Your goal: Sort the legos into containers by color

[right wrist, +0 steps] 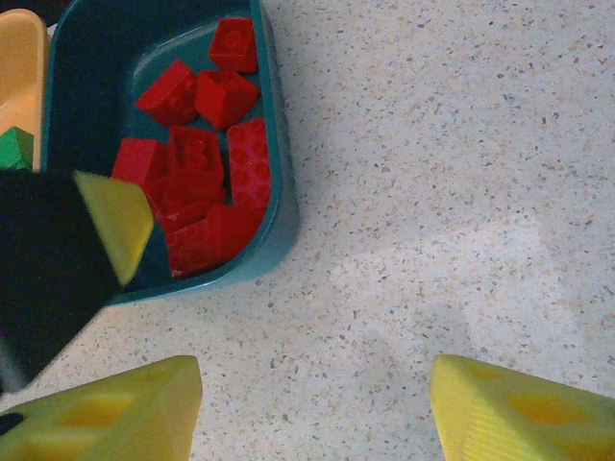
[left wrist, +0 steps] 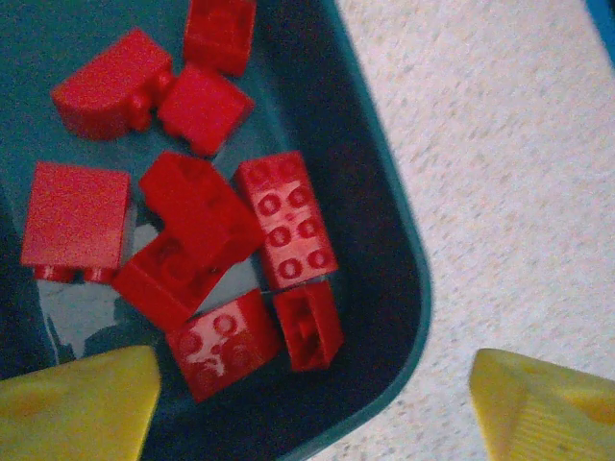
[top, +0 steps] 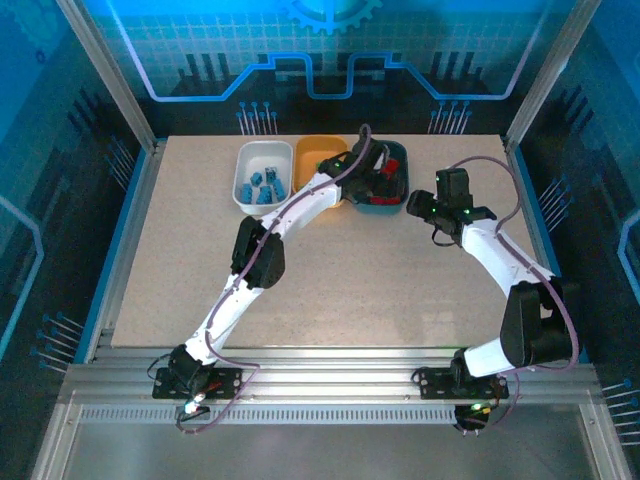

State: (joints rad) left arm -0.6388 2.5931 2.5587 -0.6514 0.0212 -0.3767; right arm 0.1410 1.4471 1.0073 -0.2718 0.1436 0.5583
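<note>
While the top view took in all three trays in a row at the far edge of the pale, speckled tabletop [top: 200, 260], the wrist views added close detail. From above, the white tray [top: 238, 190] stood leftmost with a cluster of blue bricks [top: 266, 186] inside, too small there for their studs to be made out. Just beside it, the orange tray [top: 318, 150] was partly covered by the left arm. The right wrist view caught its smooth rounded corner with a green brick [right wrist: 13, 149] lying in it.

Next came the teal tray [right wrist: 281, 173], glossy and shallow with a curved wall. The left wrist view gave the red bricks [left wrist: 197, 226] in it sharply: round studs on some, hollow undersides or plain flat faces on others, and one with a rounded end. They lay jumbled and touching.

The left pincer [left wrist: 312, 408] hung over that tray with its jaws wide and nothing between the blunt yellow fingers [left wrist: 82, 403]. The right wrist view also showed one of those fingers and its black mount above the tray's near corner.

Farthest right, the right pincer [right wrist: 317, 413] hung over bare tabletop just beside the teal tray, its jaws apart and empty.
</note>
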